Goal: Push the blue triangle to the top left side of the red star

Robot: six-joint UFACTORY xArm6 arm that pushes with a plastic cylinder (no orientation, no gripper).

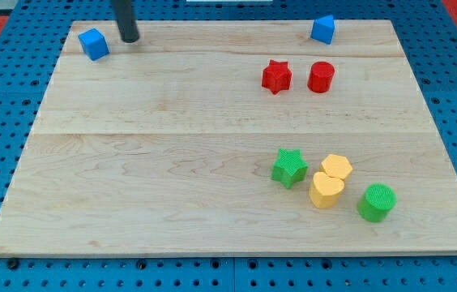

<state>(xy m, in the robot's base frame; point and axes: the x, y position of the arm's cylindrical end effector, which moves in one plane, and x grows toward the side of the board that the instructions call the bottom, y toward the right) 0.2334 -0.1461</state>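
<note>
The blue triangle [322, 29] lies near the board's top edge, right of centre. The red star [276, 76] sits below and to the left of it, about a block's width away. My tip [130, 38] rests on the board near the top left, far to the left of both, just right of a blue cube [93, 44].
A red cylinder [321, 77] stands right beside the red star. A green star [290, 168], a yellow hexagon [336, 168], a yellow heart [326, 191] and a green cylinder [376, 202] cluster at the lower right. The wooden board [172, 162] lies on a blue pegboard.
</note>
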